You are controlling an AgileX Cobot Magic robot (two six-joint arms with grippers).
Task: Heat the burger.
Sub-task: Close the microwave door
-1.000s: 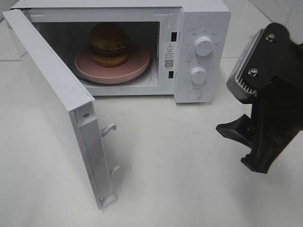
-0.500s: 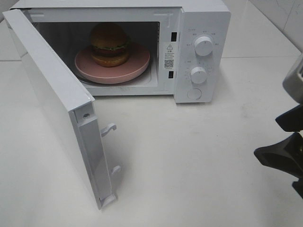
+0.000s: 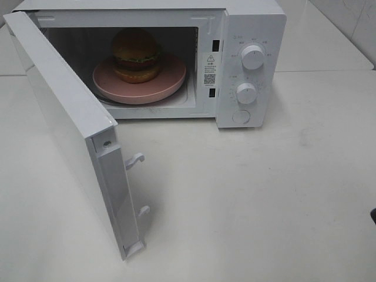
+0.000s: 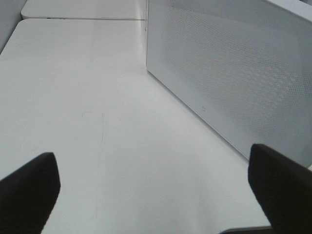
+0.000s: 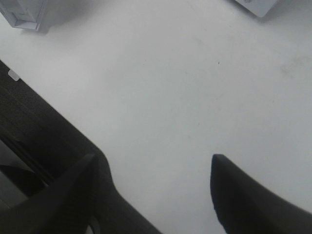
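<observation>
Left gripper [image 4: 153, 183] and right gripper [image 5: 155, 163] gape empty, both mostly cropped from view.

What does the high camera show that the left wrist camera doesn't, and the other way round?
Only the high view: the burger on the pink plate inside the microwave, and the two knobs. Only the left wrist view: the left fingers, spread wide with nothing between them, and the dotted outer face of the door. Both: the open door and the white table.

Golden-brown burger [image 3: 136, 54], pink plate [image 3: 171, 82]
</observation>
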